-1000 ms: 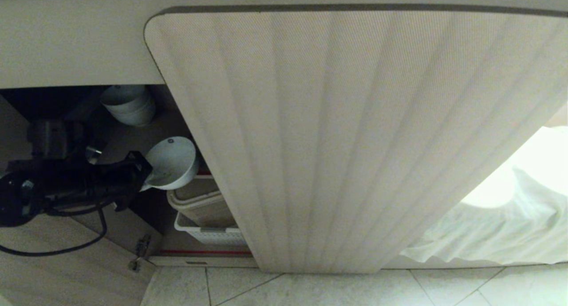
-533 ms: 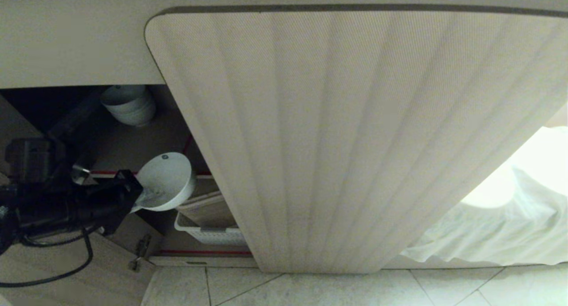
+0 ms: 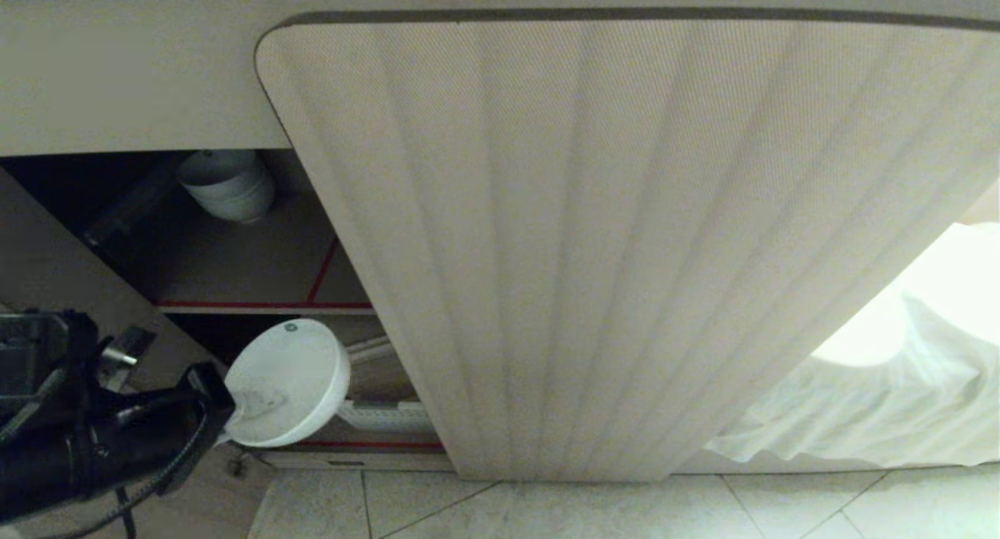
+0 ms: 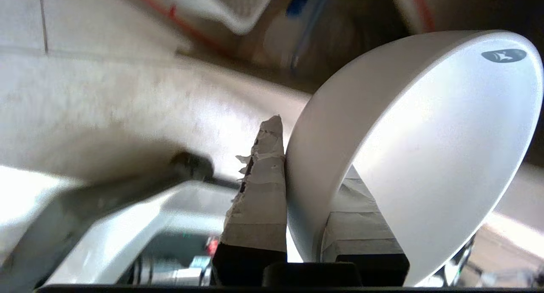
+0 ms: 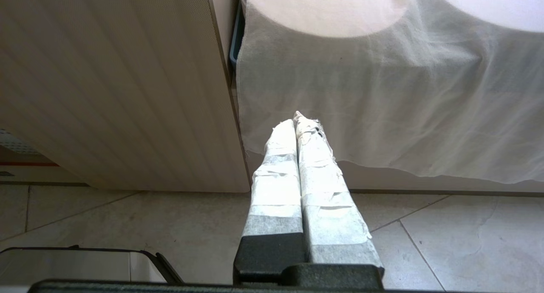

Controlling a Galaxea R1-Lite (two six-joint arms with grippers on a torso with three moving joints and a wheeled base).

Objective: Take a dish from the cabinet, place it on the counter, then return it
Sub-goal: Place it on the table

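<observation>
Fingers (image 4: 259,187) of the left gripper (image 3: 223,410) pinched the dish (image 3: 287,383) by its rim, tilted, low before the cabinet (image 3: 258,258). Such an edge hold risked slipping — the ribbed door (image 3: 625,250) stood close, stacked bowls (image 3: 226,183) behind. Right gripper (image 5: 299,136) hung idle, fingers together.

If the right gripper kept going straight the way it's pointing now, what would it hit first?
Most likely the white cloth hanging beside the cabinet door; the right gripper, fingers shut, aims at it with nothing between, though depth is unclear.
</observation>
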